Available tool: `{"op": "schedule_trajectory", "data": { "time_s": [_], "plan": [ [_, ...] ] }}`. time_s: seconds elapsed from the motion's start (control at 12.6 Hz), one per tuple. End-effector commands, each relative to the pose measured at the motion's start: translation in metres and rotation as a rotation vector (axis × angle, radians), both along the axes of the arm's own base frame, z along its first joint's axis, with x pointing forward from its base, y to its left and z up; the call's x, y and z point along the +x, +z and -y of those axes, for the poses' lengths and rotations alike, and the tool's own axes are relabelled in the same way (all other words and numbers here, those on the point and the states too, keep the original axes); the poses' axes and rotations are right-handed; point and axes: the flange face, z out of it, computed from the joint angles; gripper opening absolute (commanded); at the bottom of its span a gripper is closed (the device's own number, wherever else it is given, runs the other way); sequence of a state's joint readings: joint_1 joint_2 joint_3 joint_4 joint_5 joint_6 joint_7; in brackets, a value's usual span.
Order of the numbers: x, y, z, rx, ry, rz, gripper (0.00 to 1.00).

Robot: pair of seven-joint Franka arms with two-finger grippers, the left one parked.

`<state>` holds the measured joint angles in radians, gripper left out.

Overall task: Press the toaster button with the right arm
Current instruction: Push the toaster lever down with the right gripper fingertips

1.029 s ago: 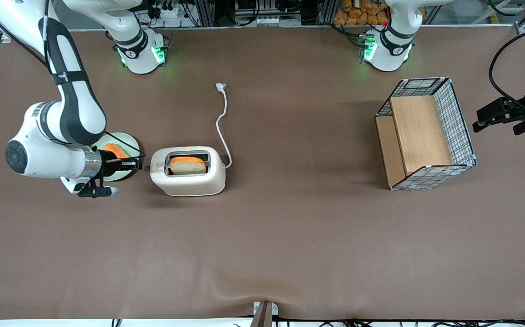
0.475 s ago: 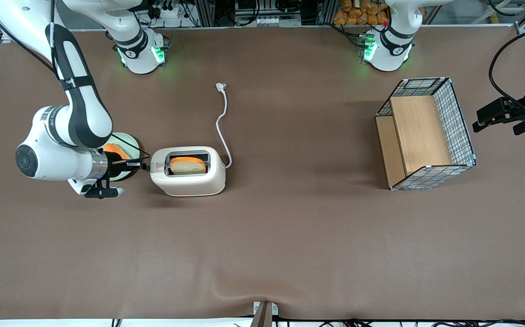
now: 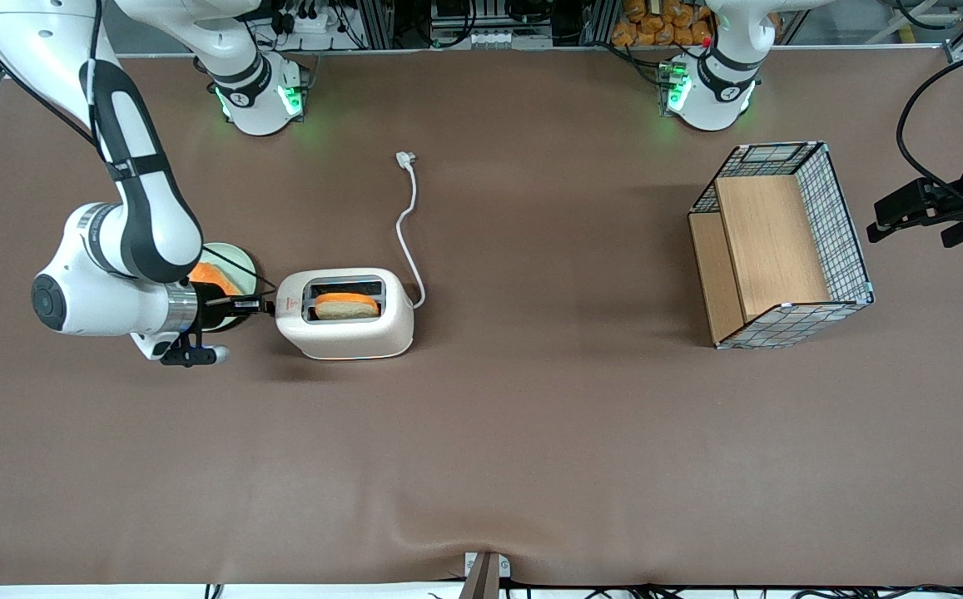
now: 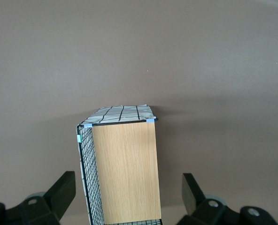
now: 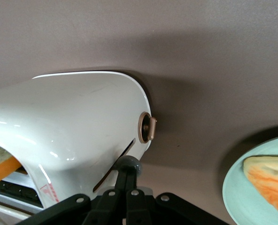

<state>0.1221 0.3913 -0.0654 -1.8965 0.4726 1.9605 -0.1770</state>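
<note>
The cream-white toaster [image 3: 348,334] stands on the brown table with a slice of bread [image 3: 346,307] sitting low in its top slot. My right arm's gripper [image 3: 265,305] points steeply down at the toaster's narrow end, the end with the red mark. Its fingers are shut together. In the right wrist view the gripper [image 5: 128,174] has its fingertips against the grey round toaster button [image 5: 130,164], which sits in the dark slot of the toaster [image 5: 73,117]. A brownish dial [image 5: 147,127] sticks out of the same end, beside the button.
A pale green plate [image 3: 231,258] with an orange-crusted bread slice [image 3: 211,274] lies under my wrist, also in the wrist view [image 5: 251,187]. The white cord and plug [image 3: 404,158] run from the toaster toward the arm bases. A wire-and-wood basket [image 3: 781,241] stands toward the parked arm's end.
My gripper has moved down a little at the toaster's narrow end. The bread now sits a little lower in the slot.
</note>
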Motion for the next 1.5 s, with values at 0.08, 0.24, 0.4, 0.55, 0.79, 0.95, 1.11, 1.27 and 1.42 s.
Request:
{"op": "schedule_trajectory", "data": {
  "time_s": [0.08,0.24,0.4,0.55,0.79,0.95,1.11,1.27,1.42],
  "plan": [
    [-0.001,-0.025,0.013,0.087,-0.005,0.004,0.0],
    [-0.001,-0.032,0.018,0.097,-0.009,0.0,0.0],
    [-0.001,-0.037,0.017,0.11,-0.01,-0.002,0.0],
    [-0.001,-0.048,0.017,0.123,-0.007,0.0,0.0],
    [-0.001,-0.061,0.02,0.122,0.005,0.007,0.0],
    [-0.001,-0.066,0.02,0.133,-0.006,0.005,0.0],
    [-0.001,-0.072,0.019,0.142,0.001,0.012,0.0],
    [-0.001,-0.077,0.02,0.14,0.007,0.019,0.0],
    [-0.001,-0.074,0.018,0.141,0.01,0.02,0.0]
  ]
}}
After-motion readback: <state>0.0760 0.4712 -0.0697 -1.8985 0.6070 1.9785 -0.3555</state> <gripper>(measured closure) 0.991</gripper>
